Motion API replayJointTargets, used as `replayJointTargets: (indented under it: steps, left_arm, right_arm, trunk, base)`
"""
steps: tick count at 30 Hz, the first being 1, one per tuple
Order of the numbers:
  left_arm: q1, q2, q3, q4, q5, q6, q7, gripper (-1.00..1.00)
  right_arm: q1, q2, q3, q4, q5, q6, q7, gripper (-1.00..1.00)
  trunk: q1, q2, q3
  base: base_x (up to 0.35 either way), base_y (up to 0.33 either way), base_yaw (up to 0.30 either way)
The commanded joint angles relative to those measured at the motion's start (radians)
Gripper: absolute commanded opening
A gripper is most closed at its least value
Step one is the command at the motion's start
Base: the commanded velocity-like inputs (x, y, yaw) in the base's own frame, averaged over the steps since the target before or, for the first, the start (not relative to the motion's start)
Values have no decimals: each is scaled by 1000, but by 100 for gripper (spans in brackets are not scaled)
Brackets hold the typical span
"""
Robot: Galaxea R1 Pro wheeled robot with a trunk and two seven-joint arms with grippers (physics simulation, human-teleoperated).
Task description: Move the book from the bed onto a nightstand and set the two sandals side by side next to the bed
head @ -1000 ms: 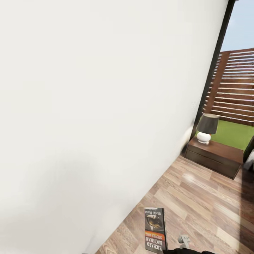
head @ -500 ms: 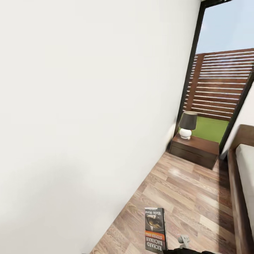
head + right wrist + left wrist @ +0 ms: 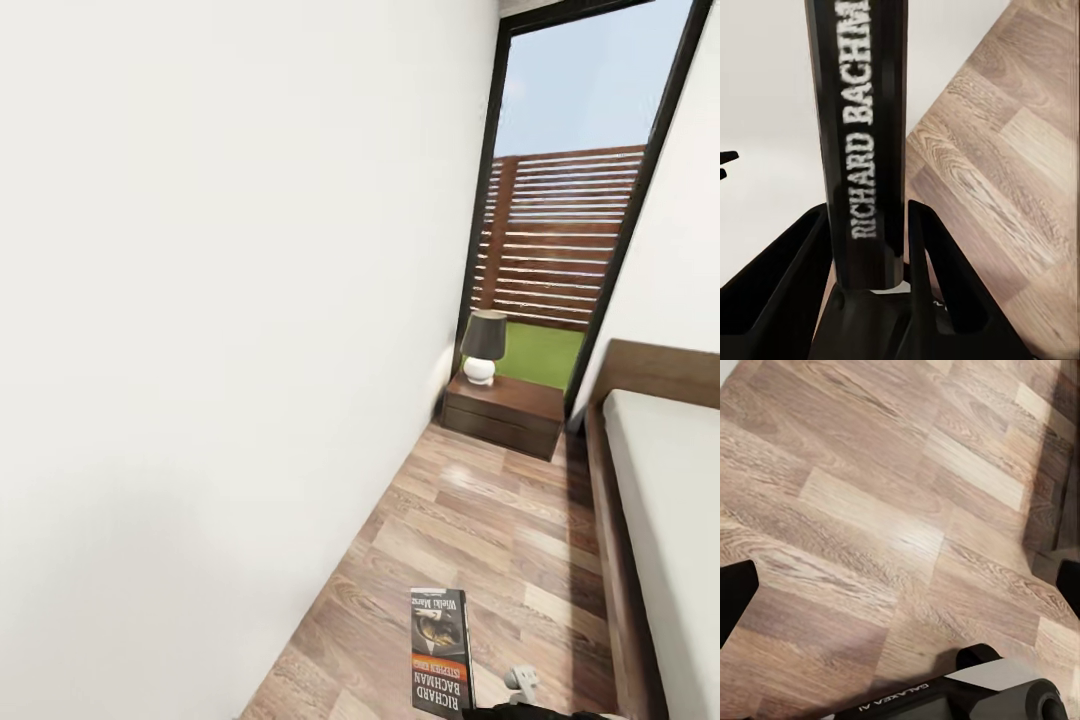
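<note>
Book (image 3: 862, 150) stands upright, clamped between the right claw (image 3: 866, 247) fingers; left claw's state unclear.

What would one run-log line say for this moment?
right gripper: shut on book | left gripper: open, over floor | nightstand ahead, lamp on it | bed right

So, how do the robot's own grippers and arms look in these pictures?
The right gripper has two matte black, wedge-shaped fingers on a black base. Near the left gripper, a grey and black cylindrical arm link carries white "GALAXEA AI" lettering. No cables are visible.
</note>
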Motion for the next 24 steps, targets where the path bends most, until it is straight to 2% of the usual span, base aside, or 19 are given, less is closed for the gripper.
replayJointTargets:
  steps: [1, 7, 12, 24]
  left_arm:
    - [-1, 0, -8, 0, 8, -4, -3, 100]
    - [-1, 0, -8, 0, 8, -4, -3, 100]
    - [-1, 0, -8, 0, 8, -4, -3, 100]
    - [-1, 0, -8, 0, 8, -4, -3, 100]
  right_arm:
    - [-1, 0, 4, -1, -12, 6, 2, -100]
    - [-1, 0, 4, 0, -12, 6, 2, -100]
    - [-1, 0, 4, 0, -12, 6, 2, -100]
    - [-1, 0, 4, 0, -12, 6, 2, -100]
  trunk:
    - [0, -1, -1]
    - [0, -1, -1]
    - [0, -1, -1]
    - [0, -1, -1]
  base:
    - [0, 0, -282]
    - [13, 0, -282]
    - [227, 58, -256]
    - [271, 78, -40]
